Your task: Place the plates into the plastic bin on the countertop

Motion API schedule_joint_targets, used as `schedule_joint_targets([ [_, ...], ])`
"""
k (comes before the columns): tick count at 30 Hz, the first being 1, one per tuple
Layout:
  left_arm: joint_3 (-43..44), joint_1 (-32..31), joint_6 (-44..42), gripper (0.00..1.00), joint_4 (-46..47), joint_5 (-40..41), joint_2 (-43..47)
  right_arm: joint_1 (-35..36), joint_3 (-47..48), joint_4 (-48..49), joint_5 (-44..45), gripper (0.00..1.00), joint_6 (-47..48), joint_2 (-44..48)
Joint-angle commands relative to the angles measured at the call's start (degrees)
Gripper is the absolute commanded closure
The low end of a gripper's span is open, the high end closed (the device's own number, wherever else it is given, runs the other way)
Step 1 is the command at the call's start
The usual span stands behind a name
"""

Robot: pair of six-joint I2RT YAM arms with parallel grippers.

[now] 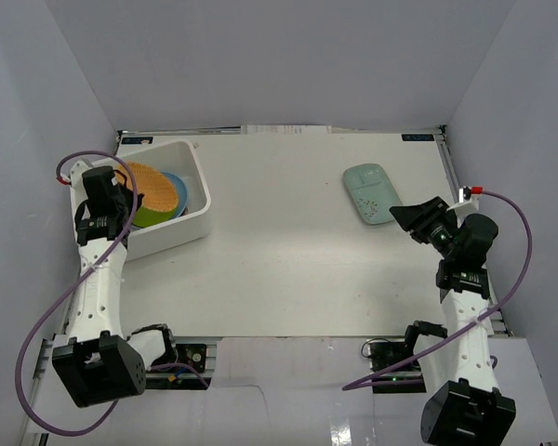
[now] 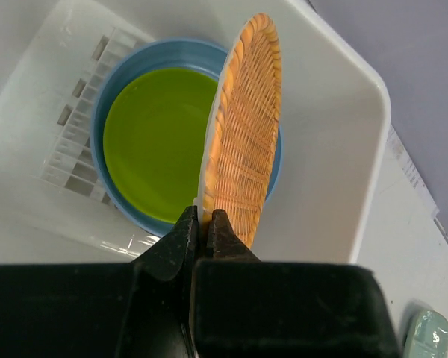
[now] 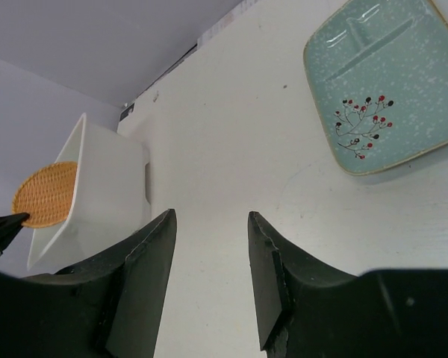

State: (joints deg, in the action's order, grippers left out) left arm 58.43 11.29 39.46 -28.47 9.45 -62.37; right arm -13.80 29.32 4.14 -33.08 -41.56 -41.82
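Observation:
The white plastic bin [image 1: 193,223] stands at the table's far left; it also shows in the left wrist view [image 2: 336,171] and the right wrist view [image 3: 104,194]. Inside it a lime green plate [image 2: 153,142] lies in a blue plate [image 2: 104,97]. My left gripper [image 2: 204,218] is shut on the rim of the tan woven plate [image 2: 243,142], holding it on edge over the bin [image 1: 153,189]. The pale mint oblong plate [image 1: 370,193] lies on the countertop [image 1: 288,242] at the right [image 3: 388,82]. My right gripper [image 3: 209,216] is open and empty, just near of it [image 1: 402,217].
Pale grey walls enclose the table on three sides. The bin's slotted bottom [image 2: 75,142] shows left of the plates. Cables loop beside both arm bases near the front edge.

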Motion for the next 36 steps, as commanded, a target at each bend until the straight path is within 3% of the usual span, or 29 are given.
schedule_joint_targets([
  [1,-0.6,1.8,1.93,1.0,3.94,-1.11,0.68,0.62,-1.19,2.71,2.22,0.5,0.95,-2.38],
  [5,-1.57,2.51,2.64,1.0,4.12,-0.67,-2.66,0.79,-2.6,4.9,4.25,0.48,1.04,-5.19],
  [7,-2.18,2.6,3.25,0.85,4.04,0.3,-3.9,0.79,-2.17,5.18,6.43,0.45,2.18,-7.64],
  [9,-3.59,2.6,4.21,0.62,4.38,1.62,-3.9,0.88,-0.68,4.39,7.76,0.43,3.76,-9.84],
  [10,-4.29,2.6,4.39,0.34,5.0,1.53,-3.29,0.88,1.16,4.04,8.55,0.42,5.42,-12.55],
  [11,-4.99,2.6,4.74,0.2,6.39,1.1,-2.94,0.88,2.22,3.51,8.3,0.41,6.92,-14.06],
  [13,-5.96,2.69,5.36,0.02,7.37,-2.93,-2.5,0.88,6.6,1.58,9.25,0.37,13.39,-19.75],
  [18,-3.25,2.6,3.34,0.02,11.24,-16.01,-1.27,0.88,13.56,-1.69,12.67,0.21,19.24,-30.67],
  [22,-0.26,-1.34,-0.34,0.02,11.24,-19.12,-0.56,0.88,16.46,1.13,18.03,0.11,19.85,-39.7],
  [30,1.15,-10.05,-8.95,0.02,9.31,-20.18,-4.76,0.88,30.08,-1.42,17.71,0.14,23.72,-57.04],
  [31,1.59,-10.41,-9.4,0.02,9.05,-19.83,-5.82,0.88,30.53,-1.33,14.65,0.2,23.72,-59.05],
  [36,4.49,-14.62,-11.6,0.02,7.55,-18.16,-12.5,0.97,30.1,2.08,9.09,0.26,21.7,-63.11],
])
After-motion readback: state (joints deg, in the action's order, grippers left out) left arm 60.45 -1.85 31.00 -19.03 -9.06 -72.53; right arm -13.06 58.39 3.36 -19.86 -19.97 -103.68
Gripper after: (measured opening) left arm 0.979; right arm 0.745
